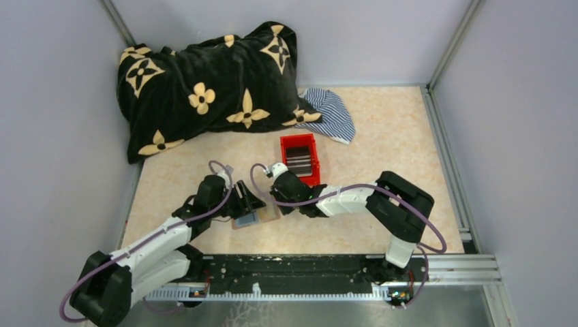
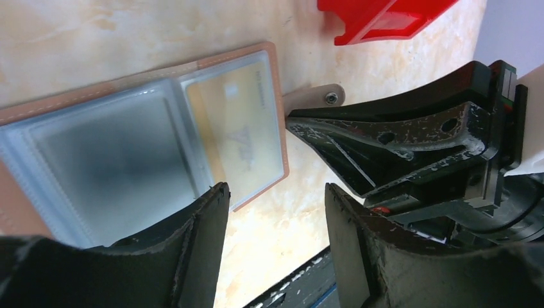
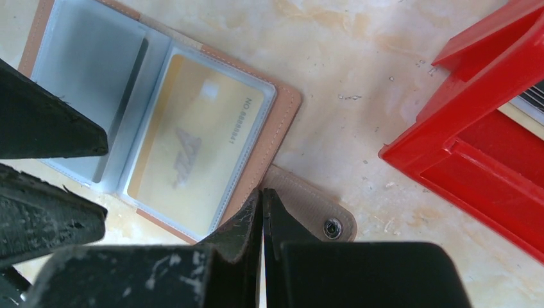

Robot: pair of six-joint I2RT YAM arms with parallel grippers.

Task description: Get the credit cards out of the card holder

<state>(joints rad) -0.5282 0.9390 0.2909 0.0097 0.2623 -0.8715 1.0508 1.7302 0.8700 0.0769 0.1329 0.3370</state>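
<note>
The brown card holder lies open on the table between the two arms. Its grey-blue pockets face up. A pale yellow credit card sits in the right pocket, also seen in the right wrist view. The left pocket looks grey; I cannot tell whether a card is in it. My left gripper is open and empty over the holder's far edge. My right gripper is shut, its tips at the holder's right edge beside the snap tab.
A red plastic bin stands just behind the holder, with dark cards lying in it. A black flowered blanket and a striped cloth lie at the back. The black rail runs along the near edge.
</note>
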